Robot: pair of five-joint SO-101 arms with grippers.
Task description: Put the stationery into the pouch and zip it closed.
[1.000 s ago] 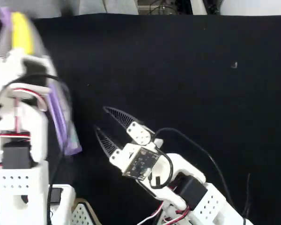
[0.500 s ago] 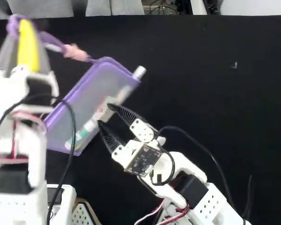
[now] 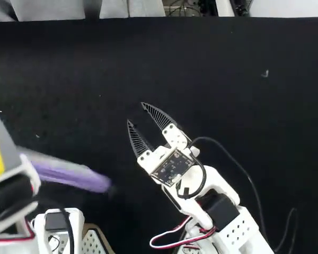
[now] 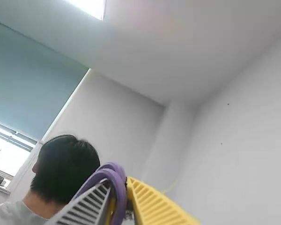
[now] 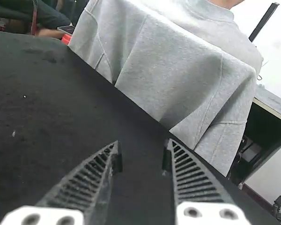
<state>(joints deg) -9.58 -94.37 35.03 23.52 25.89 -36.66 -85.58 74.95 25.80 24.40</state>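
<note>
Left gripper (image 4: 119,187): closed. Grey ribbed finger (image 4: 91,206) and yellow ribbed finger (image 4: 152,206) clamped together on the pouch by its purple loop (image 4: 110,169), loop arching over the grey fingertip only. Pointed upward, toward the ceiling (image 4: 187,42).

Pouch (image 3: 69,176): purple, shown in the high view as a blurred streak at 8 o'clock of the frame, running from the left arm (image 3: 13,185) toward 4 o'clock. Zip state and contents: not discernible through the blur. Contact with the surface: cannot tell.

Right gripper (image 3: 138,115): open, holding nothing. Two black ribbed fingers (image 3: 158,116) spread in a V, tips aimed toward 11 o'clock. Located near frame centre, slightly toward 9 o'clock, over the black surface (image 3: 244,79). Near end of the pouch at 8 o'clock from this gripper, apart from it, no contact. In the right wrist view, same two fingers parted, with black surface visible in the gap.

Right arm (image 3: 212,206): white, entering from 5 o'clock of the frame. Circuit board (image 3: 169,166) mounted just behind the fingers. Black cable (image 3: 203,177) looped beside the board. Red and white wires (image 3: 167,241) at the base.

Left arm base (image 3: 58,225): white housing at 7 o'clock of the frame, below the pouch streak.
</note>
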